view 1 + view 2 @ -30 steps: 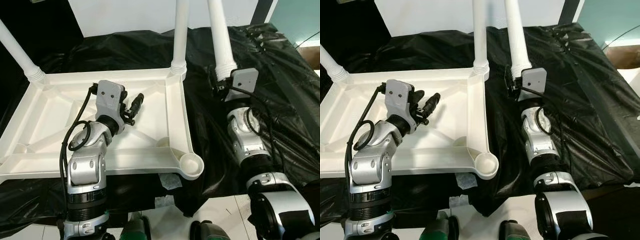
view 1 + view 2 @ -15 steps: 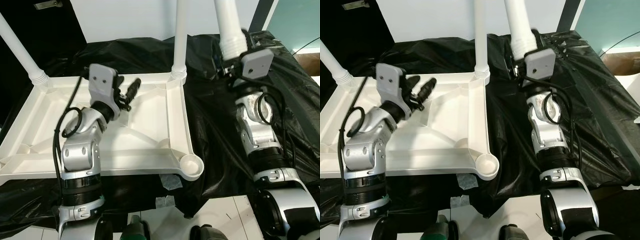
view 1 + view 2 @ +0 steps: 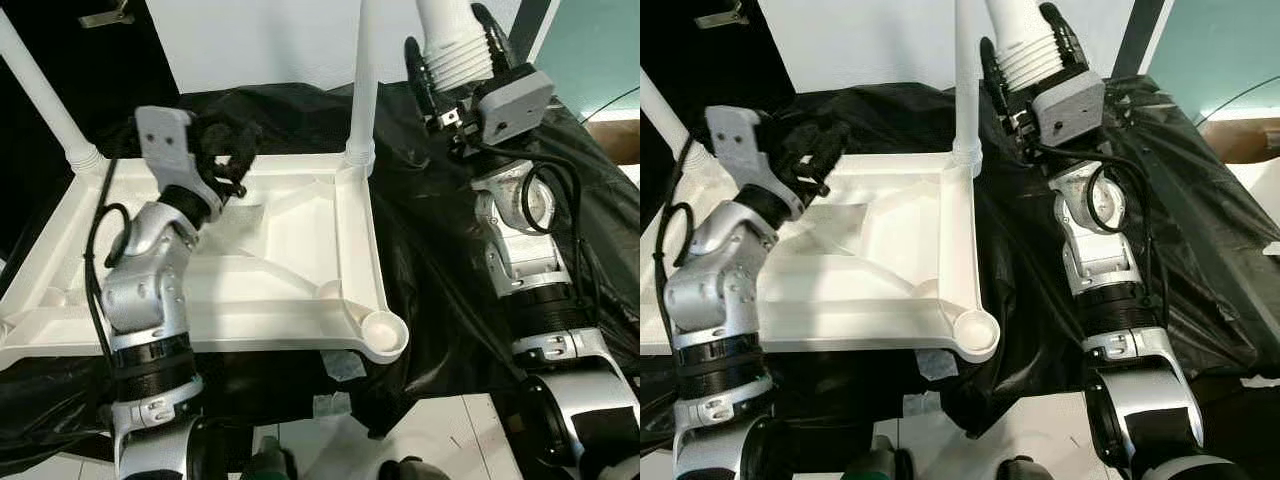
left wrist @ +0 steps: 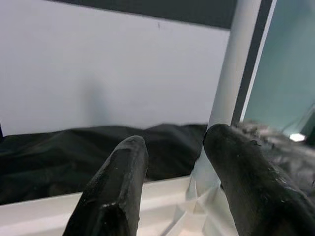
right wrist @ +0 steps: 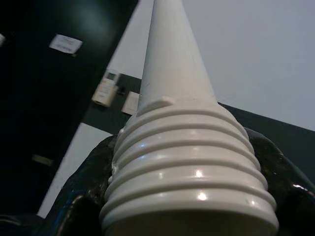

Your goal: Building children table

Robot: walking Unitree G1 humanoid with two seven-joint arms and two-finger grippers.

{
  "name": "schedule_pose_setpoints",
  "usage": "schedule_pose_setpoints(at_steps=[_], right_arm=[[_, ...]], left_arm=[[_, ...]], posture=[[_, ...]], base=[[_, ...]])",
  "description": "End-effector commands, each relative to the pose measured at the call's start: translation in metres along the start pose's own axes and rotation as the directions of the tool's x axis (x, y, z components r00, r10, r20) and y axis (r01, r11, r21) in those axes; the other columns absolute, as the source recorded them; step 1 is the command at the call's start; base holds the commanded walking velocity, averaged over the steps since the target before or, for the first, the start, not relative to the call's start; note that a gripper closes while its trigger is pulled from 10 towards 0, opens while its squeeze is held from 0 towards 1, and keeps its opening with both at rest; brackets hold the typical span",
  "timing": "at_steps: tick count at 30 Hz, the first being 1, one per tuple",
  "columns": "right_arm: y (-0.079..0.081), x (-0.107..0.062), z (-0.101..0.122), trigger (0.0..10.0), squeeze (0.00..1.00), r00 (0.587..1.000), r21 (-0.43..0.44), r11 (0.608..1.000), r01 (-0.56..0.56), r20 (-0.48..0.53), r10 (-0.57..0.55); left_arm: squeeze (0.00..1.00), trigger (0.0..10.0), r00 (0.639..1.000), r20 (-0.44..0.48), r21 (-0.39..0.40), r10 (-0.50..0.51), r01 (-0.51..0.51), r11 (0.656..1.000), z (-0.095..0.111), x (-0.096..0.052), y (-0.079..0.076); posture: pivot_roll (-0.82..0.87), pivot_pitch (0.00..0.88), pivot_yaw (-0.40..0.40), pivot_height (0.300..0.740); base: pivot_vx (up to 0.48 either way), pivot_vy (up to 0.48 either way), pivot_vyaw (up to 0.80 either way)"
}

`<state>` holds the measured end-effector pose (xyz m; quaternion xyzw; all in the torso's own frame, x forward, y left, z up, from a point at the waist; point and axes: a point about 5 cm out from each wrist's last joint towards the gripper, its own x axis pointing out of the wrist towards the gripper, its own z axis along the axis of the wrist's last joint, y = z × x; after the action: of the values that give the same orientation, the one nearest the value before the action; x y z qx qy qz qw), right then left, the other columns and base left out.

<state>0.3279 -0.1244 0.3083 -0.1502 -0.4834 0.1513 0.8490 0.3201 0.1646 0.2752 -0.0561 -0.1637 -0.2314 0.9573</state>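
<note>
Over the black sheet (image 3: 590, 210), just right of the upturned tabletop (image 3: 290, 270), the right tool (image 3: 455, 45) is raised high and clamped on the ribbed end of a loose leg (image 3: 1025, 40); a black finger hugs each side of the ribs, and the leg tapers up and away from the tool, out of the picture. Below and left of this tool the tabletop lies underside up on the sheet. A fitted leg (image 3: 362, 90) stands upright in the far corner nearest the right tool, and another fitted leg (image 3: 45, 100) leans out of the far left corner. The near right corner shows an open round socket (image 3: 384, 330), well below the right tool.

The left tool (image 3: 225, 150) hovers above the tabletop's far rim, its fingers (image 4: 115, 191) parted and gripping nothing; beyond them the upright leg rises against a white wall (image 4: 98, 73). In the head views these fingers merge with the black sheet behind, so whether they touch the rim is hard to tell
</note>
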Motion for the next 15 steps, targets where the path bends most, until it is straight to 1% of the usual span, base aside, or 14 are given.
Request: schedule_pose_setpoints(at_steps=[1,2,3,4,6,7,10,11,12,13,14,15], right_arm=[[0.004,-0.001,0.002,10.0,0.00,1.000,0.020,1.000,-0.014,0.010,0.013],[0.007,-0.006,-0.002,10.0,0.00,1.000,0.036,0.999,-0.027,-0.012,0.028],[0.009,-0.010,-0.005,10.0,0.00,0.999,0.052,0.998,-0.035,-0.034,0.036],[0.010,-0.013,-0.007,10.0,0.00,0.998,0.061,0.997,-0.038,-0.047,0.040],[0.010,-0.013,-0.007,10.0,0.00,0.998,0.061,0.997,-0.038,-0.047,0.040],[0.013,-0.018,-0.009,10.0,0.00,0.997,0.076,0.996,-0.039,-0.065,0.043],[0.014,-0.020,-0.010,10.0,0.00,0.996,0.084,0.996,-0.039,-0.075,0.045],[0.017,-0.024,-0.013,10.0,0.00,0.994,0.100,0.994,-0.040,-0.094,0.049],[0.017,-0.024,-0.013,10.0,0.00,0.994,0.100,0.994,-0.040,-0.094,0.049],[0.019,-0.029,-0.015,10.0,0.00,0.992,0.115,0.992,-0.043,-0.113,0.056],[0.022,-0.032,-0.019,10.0,0.00,0.989,0.126,0.990,-0.055,-0.133,0.072],[0.026,-0.037,-0.022,10.0,0.00,0.983,0.143,0.986,-0.081,-0.154,0.103]], left_arm=[[0.00,10.0,1.000,-0.001,-0.026,0.013,-0.013,1.000,0.001,0.000,0.002],[0.82,10.0,1.000,0.010,-0.065,-0.002,0.002,0.998,0.002,0.000,0.001],[1.00,10.0,0.999,0.021,-0.100,-0.030,0.032,0.994,0.002,0.000,-0.001],[1.00,10.0,0.998,0.027,-0.121,-0.048,0.051,0.991,0.002,0.001,-0.003],[1.00,10.0,0.998,0.027,-0.121,-0.048,0.051,0.991,0.002,0.001,-0.003],[1.00,10.0,0.996,0.039,-0.154,-0.084,0.089,0.984,0.003,0.002,-0.008],[1.00,10.0,0.993,0.049,-0.175,-0.109,0.116,0.978,0.003,0.002,-0.012],[1.00,10.0,0.987,0.072,-0.220,-0.146,0.158,0.962,0.006,0.003,-0.017],[1.00,10.0,0.987,0.072,-0.220,-0.146,0.158,0.962,0.006,0.003,-0.017],[0.39,10.0,0.973,0.105,-0.274,-0.204,0.225,0.935,0.009,0.003,-0.024],[0.00,10.0,0.953,0.145,-0.329,-0.266,0.300,0.895,0.012,0.001,-0.031],[0.00,10.0,0.917,0.198,-0.378,-0.345,0.396,0.836,0.018,-0.002,-0.039]], posture=[[0.13,0.020,0.005,0.740],[0.14,0.012,-0.003,0.740],[0.15,0.004,-0.010,0.740],[0.15,0.004,-0.010,0.740],[0.15,0.004,-0.010,0.740],[0.16,0.000,-0.017,0.740],[0.16,0.000,-0.017,0.740],[0.17,0.000,-0.029,0.740],[0.17,0.000,-0.029,0.740],[0.18,0.000,-0.034,0.740],[0.18,0.000,-0.041,0.740],[0.18,0.000,-0.044,0.740]], base=[[0.000,0.000,0.00],[0.000,0.000,0.00],[0.000,0.000,0.00],[0.000,0.000,0.00],[0.000,0.000,0.00],[0.000,0.000,0.00],[0.000,0.000,0.00],[0.000,0.000,0.00],[0.000,0.000,0.00],[0.000,0.000,0.00],[0.000,0.000,0.00],[0.000,0.000,0.00]])
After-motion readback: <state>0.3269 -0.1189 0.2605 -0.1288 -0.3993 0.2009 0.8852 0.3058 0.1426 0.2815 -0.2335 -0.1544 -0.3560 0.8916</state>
